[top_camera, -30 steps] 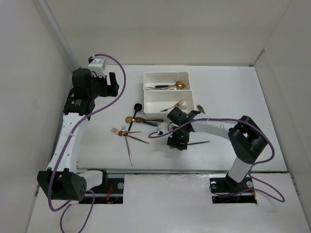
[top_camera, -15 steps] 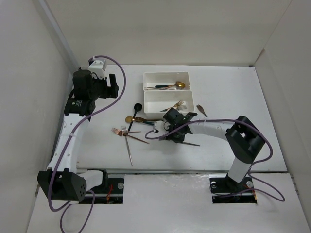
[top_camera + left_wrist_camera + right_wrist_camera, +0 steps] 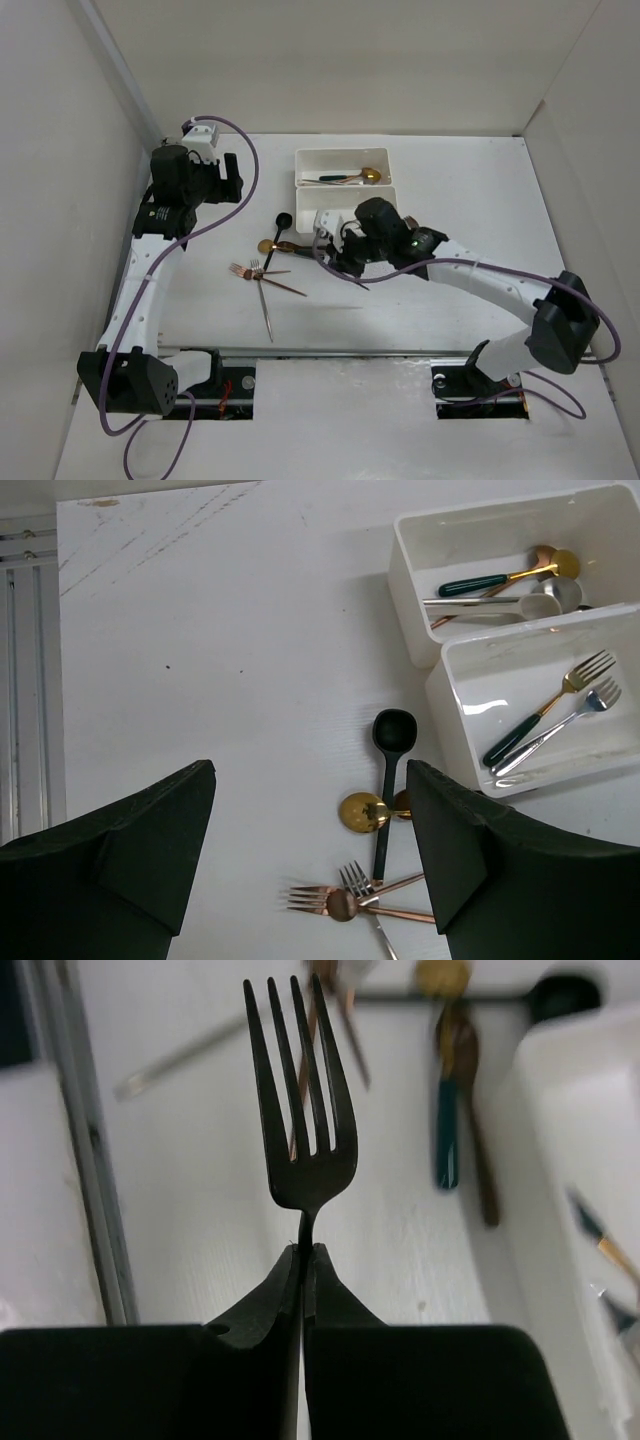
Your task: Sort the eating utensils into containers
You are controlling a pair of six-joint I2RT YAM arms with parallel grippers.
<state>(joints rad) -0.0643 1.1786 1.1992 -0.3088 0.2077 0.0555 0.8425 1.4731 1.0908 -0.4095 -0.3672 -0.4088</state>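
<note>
Sorting step: judged as carrying a picked fork to a tray. The right pincer (image 3: 303, 1255) was clamped shut on the neck of the black fork (image 3: 300, 1110), tines pointing away from the wrist, fork off the worktop (image 3: 450, 180).
Next move: judged as swinging the fork over the near tray, lowering and letting go. The handle should line up with the tray's long side so it doesn't catch the rim.
Worktop: white, flat, matte, faint scratches at the far left.
Left arm: parked at the far left. The left pincer (image 3: 310, 770) stood wide open over bare worktop and held nothing.
Right arm: reached across the middle, its pincer just beside the near tray's left end.
Far tray (image 3: 405, 550): shallow white plastic, rounded corners, glossy. It held spoons: teal-handled gold, silver, copper bowl.
Near tray (image 3: 450, 695): same make, touching the far tray along a long side. It held two forks, one teal-handled gold and one silver.
Loose utensils: lay on the worktop left of the trays. They were a black spoon (image 3: 392, 730), gold spoon (image 3: 362, 810), copper-rose fork (image 3: 312, 898) and silver fork (image 3: 266, 310), all slim, shiny metal except the matte black spoon, some crossing.
Black fork: four tines, dark matte finish, handle hidden between the fingers in the wrist view.
</note>
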